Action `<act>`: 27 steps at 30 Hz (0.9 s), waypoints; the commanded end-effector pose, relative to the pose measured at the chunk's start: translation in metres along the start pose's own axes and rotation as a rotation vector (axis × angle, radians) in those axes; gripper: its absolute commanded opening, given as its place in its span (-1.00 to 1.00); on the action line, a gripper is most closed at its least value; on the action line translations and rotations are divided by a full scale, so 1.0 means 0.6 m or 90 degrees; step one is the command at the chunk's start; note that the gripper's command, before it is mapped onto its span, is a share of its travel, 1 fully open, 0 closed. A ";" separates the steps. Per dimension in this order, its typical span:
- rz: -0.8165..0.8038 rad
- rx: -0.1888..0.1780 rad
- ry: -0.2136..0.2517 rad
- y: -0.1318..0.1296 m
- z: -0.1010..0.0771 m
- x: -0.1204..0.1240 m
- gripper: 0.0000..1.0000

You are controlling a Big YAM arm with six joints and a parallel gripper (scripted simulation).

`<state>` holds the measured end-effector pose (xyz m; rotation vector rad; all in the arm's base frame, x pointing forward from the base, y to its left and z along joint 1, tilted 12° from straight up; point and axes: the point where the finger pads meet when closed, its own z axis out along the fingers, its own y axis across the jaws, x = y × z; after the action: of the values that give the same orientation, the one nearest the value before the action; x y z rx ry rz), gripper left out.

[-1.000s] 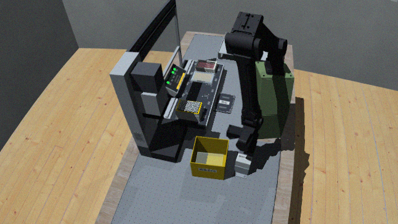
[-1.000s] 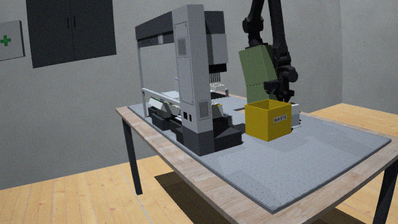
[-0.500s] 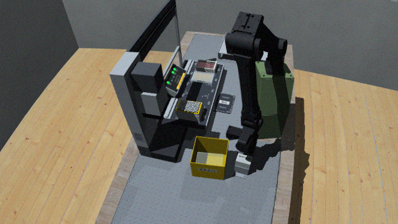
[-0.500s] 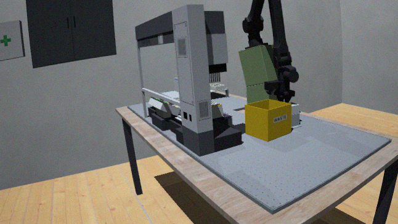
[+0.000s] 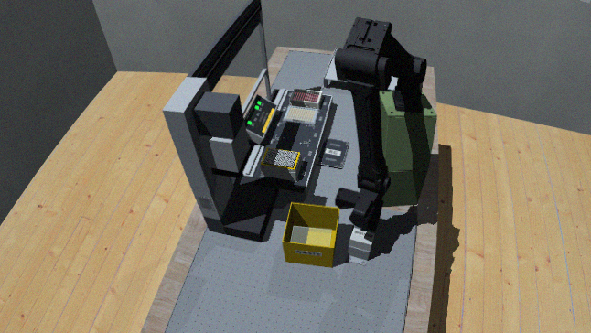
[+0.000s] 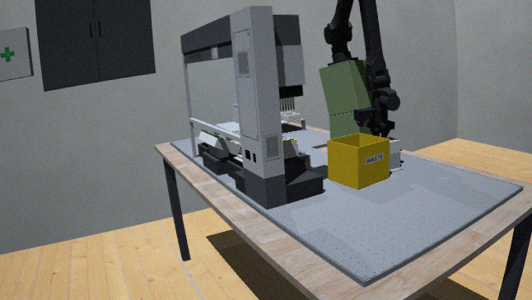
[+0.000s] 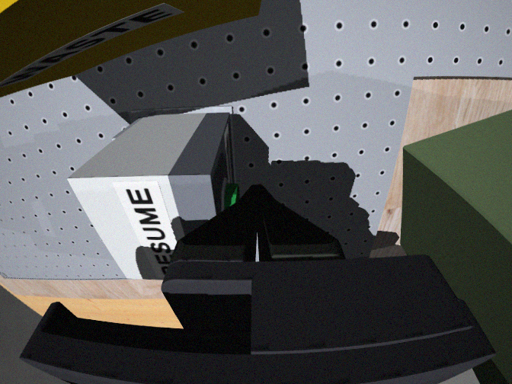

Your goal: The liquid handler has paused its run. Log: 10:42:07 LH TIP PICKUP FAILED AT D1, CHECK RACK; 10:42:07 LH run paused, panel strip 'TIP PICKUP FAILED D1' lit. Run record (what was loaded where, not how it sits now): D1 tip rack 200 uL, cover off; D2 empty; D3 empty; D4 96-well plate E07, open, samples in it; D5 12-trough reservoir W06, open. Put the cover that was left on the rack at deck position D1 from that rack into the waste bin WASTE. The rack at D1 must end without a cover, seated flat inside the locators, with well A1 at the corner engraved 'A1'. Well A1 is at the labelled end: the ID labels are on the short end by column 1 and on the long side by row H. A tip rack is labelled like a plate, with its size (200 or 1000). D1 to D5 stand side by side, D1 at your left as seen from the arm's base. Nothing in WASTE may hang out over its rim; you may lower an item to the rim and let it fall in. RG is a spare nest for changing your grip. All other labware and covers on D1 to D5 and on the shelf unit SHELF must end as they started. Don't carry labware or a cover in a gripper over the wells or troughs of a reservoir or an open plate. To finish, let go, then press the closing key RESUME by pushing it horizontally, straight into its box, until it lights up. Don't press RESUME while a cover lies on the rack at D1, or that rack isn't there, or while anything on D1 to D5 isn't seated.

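The hand [image 7: 257, 193] is closed with nothing between its fingers, its tip up against the green key [image 7: 230, 193] on the side face of the grey box marked RESUME [image 7: 140, 181]. That box stands on the perforated grey mat [image 5: 256, 293] just beside the yellow bin marked WASTE [image 5: 306, 257], on the side toward the tabletop [image 5: 423, 293] edge where the green block [image 5: 407, 146] stands. Inside the bin a pale flat cover [image 5: 312, 236] lies on the floor, fully below the rim. On the deck [image 5: 316, 151] under the grey gantry [image 5: 183, 133], the tip rack [image 5: 280, 159] at the end nearest the bin shows its speckled top uncovered within a yellow frame. A pale plate [image 5: 300, 114] and a red-topped reservoir [image 5: 306, 97] sit farther along, toward the far edge of the tabletop
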<state>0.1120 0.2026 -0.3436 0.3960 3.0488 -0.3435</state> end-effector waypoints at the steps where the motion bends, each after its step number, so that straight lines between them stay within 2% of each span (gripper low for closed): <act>1: 0.000 -0.026 -0.005 0.033 -0.023 -0.002 -1.00; 11: 0.000 -0.032 -0.006 0.042 -0.024 -0.002 -1.00; 14: -0.001 -0.026 -0.005 0.041 -0.024 -0.001 -1.00; 27: -0.001 -0.030 -0.005 0.049 -0.024 -0.001 -1.00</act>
<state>0.1122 0.2039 -0.3441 0.3989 3.0465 -0.3618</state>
